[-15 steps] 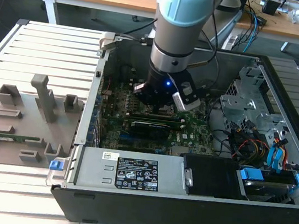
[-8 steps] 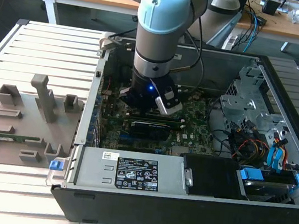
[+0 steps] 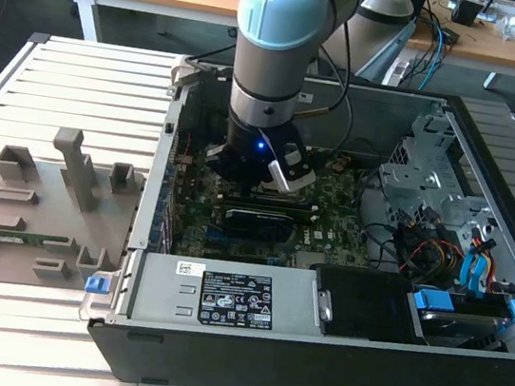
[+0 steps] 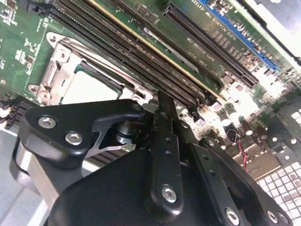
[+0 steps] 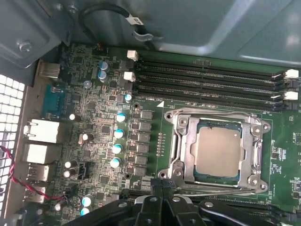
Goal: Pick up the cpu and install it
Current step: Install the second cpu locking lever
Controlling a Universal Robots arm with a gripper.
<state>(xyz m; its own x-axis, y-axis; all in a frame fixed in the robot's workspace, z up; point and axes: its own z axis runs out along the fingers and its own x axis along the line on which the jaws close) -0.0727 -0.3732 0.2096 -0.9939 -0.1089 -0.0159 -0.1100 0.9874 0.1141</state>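
The cpu (image 5: 217, 151) lies flat inside the square metal socket frame (image 5: 181, 141) on the green motherboard (image 5: 94, 117), its dull silvery top facing up. In the first wrist view the pincer (image 5: 162, 188) sits just beside the frame's edge, its black fingertips (image 5: 157, 184) pressed close together with nothing between them; the chip lies apart from them, further into the frame. In the second wrist view the same chip (image 4: 91, 88) shows as a pale, washed-out square just beyond the pincer (image 4: 164, 106), and part of it is hidden by the black linkage arm (image 4: 75, 127).

The chip is a thin plate with rounded corners and a matte, faintly mottled surface. The frame around it is bright stamped steel with screw heads at its corners. Long black memory slots (image 5: 207, 82) with white end clips run parallel beside the socket. Small cylindrical capacitors (image 5: 121, 117) with pale blue tops stand in a row near the frame. The pincer's links are smooth black parts held by silver bolts.

In the exterior view the arm (image 3: 282, 52), grey with pale blue caps, reaches down into the open black computer case (image 3: 312, 354), which sits on a slatted metal bench (image 3: 64, 70). The arm's wrist covers the socket there, so the chip cannot be made out. A grey moulded tray (image 3: 34, 210) lies on the bench towards the exterior view's left of the case.
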